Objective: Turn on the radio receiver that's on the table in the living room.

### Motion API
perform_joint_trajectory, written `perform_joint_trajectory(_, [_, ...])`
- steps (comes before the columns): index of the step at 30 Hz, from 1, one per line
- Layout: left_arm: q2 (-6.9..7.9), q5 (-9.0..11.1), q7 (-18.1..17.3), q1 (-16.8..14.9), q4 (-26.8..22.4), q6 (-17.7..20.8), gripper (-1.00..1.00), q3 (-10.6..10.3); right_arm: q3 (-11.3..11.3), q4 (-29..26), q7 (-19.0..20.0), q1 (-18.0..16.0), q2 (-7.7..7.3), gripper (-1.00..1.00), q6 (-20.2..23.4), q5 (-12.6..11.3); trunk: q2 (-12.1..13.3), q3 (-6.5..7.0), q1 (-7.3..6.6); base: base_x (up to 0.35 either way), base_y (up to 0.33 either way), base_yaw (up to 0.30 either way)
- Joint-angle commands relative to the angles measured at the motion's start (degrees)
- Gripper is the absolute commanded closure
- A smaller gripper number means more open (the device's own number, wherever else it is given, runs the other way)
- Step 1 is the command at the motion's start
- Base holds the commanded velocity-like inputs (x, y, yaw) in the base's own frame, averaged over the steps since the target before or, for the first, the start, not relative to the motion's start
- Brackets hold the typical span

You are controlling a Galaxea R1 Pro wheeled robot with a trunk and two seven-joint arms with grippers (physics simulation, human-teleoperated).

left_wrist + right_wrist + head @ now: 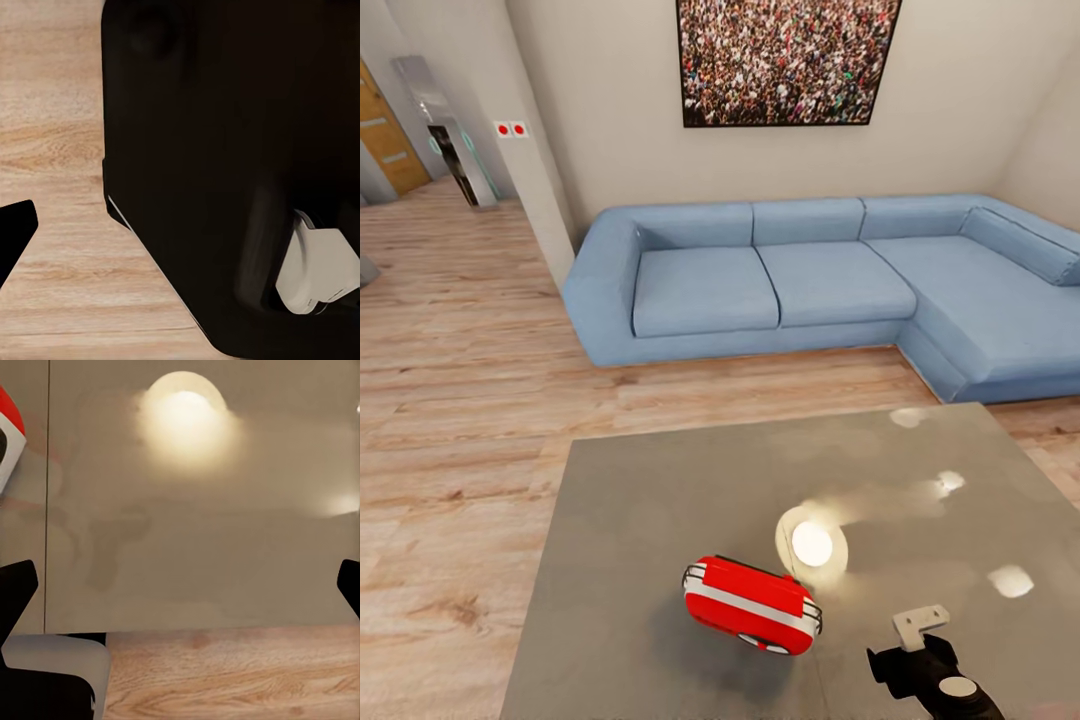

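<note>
Red with a white band, the radio receiver (752,605) lies on the glossy grey table (660,500), near its front edge. My right gripper (180,577) hovers just right of it, jaws wide apart. Whether my left jaws are apart, I cannot tell. Beyond the table stands a blue sofa (810,280).
</note>
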Motion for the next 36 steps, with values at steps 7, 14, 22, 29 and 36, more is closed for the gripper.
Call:
perform_joint_trajectory(7, [-0.01,0.00,0.00,0.00,0.00,0.00,-1.00,0.00,0.00,-0.05,0.00,0.00,0.00,-1.00,0.02,0.00,0.00,-0.64,0.00,0.000,0.000,0.000])
perform_joint_trajectory(14, [-0.01,0.00,0.00,0.00,0.00,0.00,-1.00,0.00,0.04,-0.05,-0.03,0.00,0.00,-1.00,0.02,0.07,0.00,-1.28,0.00,0.000,0.000,0.000])
perform_joint_trajectory(22, [0.00,0.00,0.00,0.00,0.00,0.00,-1.00,0.00,0.02,-0.05,-0.06,0.00,0.00,-1.00,0.02,0.09,0.00,-2.00,0.00,0.000,0.000,0.000])
perform_joint_trajectory(29, [-0.03,0.00,0.00,0.02,0.00,0.00,-1.00,0.00,0.00,-0.05,-0.07,0.00,0.00,-1.00,0.00,0.09,0.00,-2.64,0.00,0.000,0.000,0.000])
perform_joint_trajectory(36, [-0.03,0.00,0.00,0.00,0.00,0.00,-1.00,0.00,0.00,-0.05,-0.09,0.00,0.00,-1.00,0.02,0.09,0.00,-3.28,0.00,0.000,0.000,0.000])
